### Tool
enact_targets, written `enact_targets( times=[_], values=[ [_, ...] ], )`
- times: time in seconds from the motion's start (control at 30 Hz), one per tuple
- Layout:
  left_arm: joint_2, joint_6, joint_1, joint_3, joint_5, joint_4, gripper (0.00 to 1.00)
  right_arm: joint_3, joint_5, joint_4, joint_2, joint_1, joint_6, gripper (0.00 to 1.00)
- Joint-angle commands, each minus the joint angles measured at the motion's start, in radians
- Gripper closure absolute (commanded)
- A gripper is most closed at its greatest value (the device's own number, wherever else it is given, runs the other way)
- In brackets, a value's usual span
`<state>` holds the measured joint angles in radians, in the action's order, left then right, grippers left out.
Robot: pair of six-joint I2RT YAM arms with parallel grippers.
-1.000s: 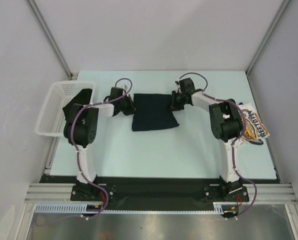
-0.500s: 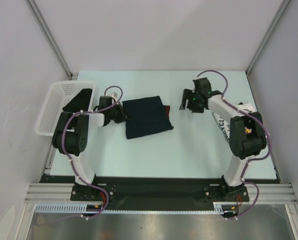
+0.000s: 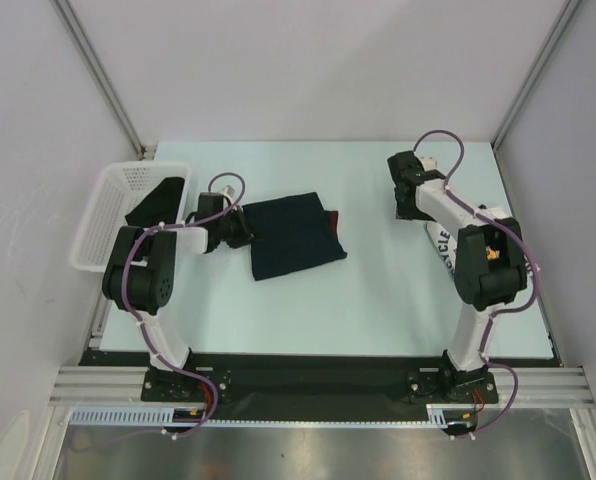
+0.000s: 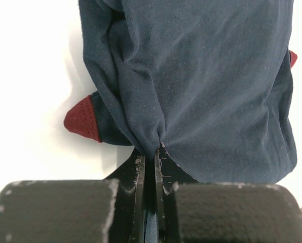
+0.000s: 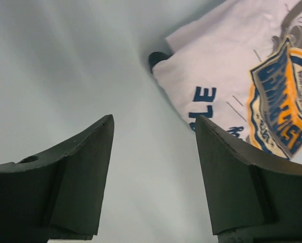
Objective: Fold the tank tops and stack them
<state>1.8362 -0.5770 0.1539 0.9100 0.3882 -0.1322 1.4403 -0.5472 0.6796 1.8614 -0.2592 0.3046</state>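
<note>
Two tank tops are in view, both soft, limp knit. The navy tank top [image 3: 293,235] lies folded into a flat, nearly square pad left of centre on the pale, smooth table [image 3: 378,300]. Its edges are skewed a little against the table's edges, and because it is about as wide as it is deep, no long axis stands out. The left wrist view shows its matte weave gathered into converging creases, with dark-red trim [image 4: 82,119] peeking out at one side and a sliver more at the opposite edge. The left gripper [image 4: 151,154] has its jaws pressed together on the pad's left edge, a pinch of navy cloth caught between them. The white tank top [image 5: 227,66] lies by the table's right edge, much of it hidden under the right arm (so its lie cannot be judged); a yellow-and-blue print [image 5: 285,101] and blue lettering show on it. The right gripper [image 5: 153,152] hangs over bare table just beside it, its two dark wedge-shaped fingers well apart and holding nothing. One white perforated plastic basket [image 3: 108,215] sits at the left edge, holding one dark cloth [image 3: 158,200].
</note>
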Motion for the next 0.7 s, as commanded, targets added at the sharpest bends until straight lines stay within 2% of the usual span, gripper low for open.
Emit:
enact_targets(
  times=[0.0,0.23,0.33,0.37,0.43,0.47,0.5,0.53,0.67],
  values=[
    [-0.026,0.016,-0.002,0.029,0.023,0.037,0.92,0.089,-0.204,0.080,0.086,-0.015,-0.032,0.31],
    [-0.028,0.032,-0.004,0.029,0.006,0.048,0.92,0.195,-0.327,0.141,0.283,-0.017,-0.013,0.35],
    [-0.025,0.037,-0.002,0.032,0.006,0.049,0.92,0.222,-0.381,0.176,0.340,-0.017,0.011,0.49],
    [-0.026,0.036,-0.002,0.032,0.005,0.051,0.92,0.223,-0.384,0.176,0.344,-0.015,0.014,0.62],
    [-0.026,0.042,-0.002,0.035,0.000,0.058,0.93,0.215,-0.381,0.175,0.343,-0.023,0.017,0.75],
    [-0.025,0.045,-0.002,0.035,-0.003,0.062,0.93,0.204,-0.381,0.173,0.337,-0.035,0.018,0.90],
    [-0.025,0.045,-0.002,0.036,-0.003,0.065,0.93,0.195,-0.379,0.164,0.331,-0.046,0.016,0.96],
    [-0.026,0.048,-0.002,0.038,-0.006,0.071,0.93,0.186,-0.384,0.161,0.314,-0.058,0.013,1.00],
    [-0.031,0.057,-0.005,0.038,-0.014,0.083,0.94,0.129,-0.378,0.147,0.251,-0.149,-0.002,1.00]
  ],
)
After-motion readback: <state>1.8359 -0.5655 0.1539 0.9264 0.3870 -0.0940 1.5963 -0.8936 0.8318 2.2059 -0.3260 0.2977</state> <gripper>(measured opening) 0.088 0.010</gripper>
